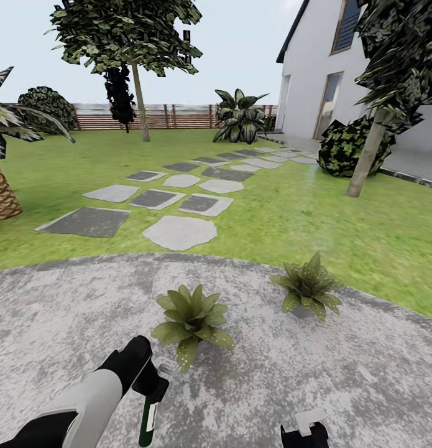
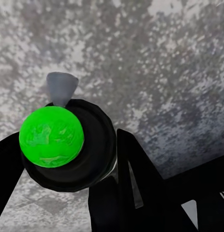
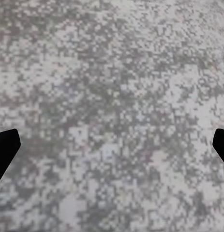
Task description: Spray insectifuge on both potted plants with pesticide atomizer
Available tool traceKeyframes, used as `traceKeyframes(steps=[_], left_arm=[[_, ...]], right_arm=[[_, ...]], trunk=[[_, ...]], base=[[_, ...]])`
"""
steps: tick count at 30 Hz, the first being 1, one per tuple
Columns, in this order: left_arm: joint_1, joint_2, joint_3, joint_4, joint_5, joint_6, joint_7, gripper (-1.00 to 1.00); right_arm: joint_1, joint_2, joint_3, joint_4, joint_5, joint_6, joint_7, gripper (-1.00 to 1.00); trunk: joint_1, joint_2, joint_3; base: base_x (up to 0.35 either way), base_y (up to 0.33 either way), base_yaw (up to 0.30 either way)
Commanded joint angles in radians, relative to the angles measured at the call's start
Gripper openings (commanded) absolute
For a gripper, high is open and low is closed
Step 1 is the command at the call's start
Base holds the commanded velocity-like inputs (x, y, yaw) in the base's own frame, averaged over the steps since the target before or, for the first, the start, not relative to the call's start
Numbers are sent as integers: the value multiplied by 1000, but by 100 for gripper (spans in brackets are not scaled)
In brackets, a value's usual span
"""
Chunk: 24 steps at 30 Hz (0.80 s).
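Note:
My left gripper [image 1: 151, 381] is shut on the pesticide atomizer [image 1: 147, 422], a dark green bottle with a white label hanging below the fingers. In the left wrist view the atomizer's black head [image 2: 90, 150] carries a bright green ball, and its grey nozzle [image 2: 61, 88] points out over the paving, gripped between the black fingers [image 2: 136, 179]. Two potted plants stand on the round grey patio [image 1: 66, 311] of the garden: one [image 1: 192, 320] just ahead of the nozzle, the other [image 1: 307, 289] farther right. My right gripper [image 1: 304, 430] sits low at the picture's edge, open over bare paving [image 3: 112, 96].
Beyond the patio lie green lawn [image 1: 290, 218] and stepping stones [image 1: 178, 231]. A palm trunk [image 1: 1, 193] stands at the left, a thin tree [image 1: 365, 165] and dark bush at the right, a white house [image 1: 321, 68] behind, and a slatted fence [image 1: 178, 116] at the back.

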Motion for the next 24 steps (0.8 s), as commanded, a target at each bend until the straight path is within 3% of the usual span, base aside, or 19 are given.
traceKeyframes(steps=[1, 10, 14, 16, 22, 24], left_arm=[[0, -1, 7, -2, -10, 4, -7, -100], [-5, 4, 7, -5, -10, 5, -7, -100], [-5, 11, 6, -110, -4, 86, -9, -100], [1, 11, 2, -157, -2, 117, -10, -100], [6, 13, 0, -166, -2, 123, -13, -100], [5, 14, 0, -166, -1, 123, -40, -100]], right_arm=[[-1, 0, 9, 1, -8, -3, -3, 100], [-1, 0, 9, 1, -7, -3, -3, 100], [-1, 0, 9, 1, -8, -3, -3, 100], [-1, 0, 9, 1, -9, -3, -3, 100], [-1, 0, 9, 1, -9, -3, -3, 100], [-1, 0, 9, 1, -9, -3, -3, 100]], trunk=[[0, 0, -1], [0, 0, -1], [0, 0, -1], [0, 0, -1], [0, 0, -1], [0, 0, -1]], base=[[0, 0, 0], [0, 0, 0], [0, 0, -1], [0, 0, -163], [0, 0, -266], [0, 0, -281]])
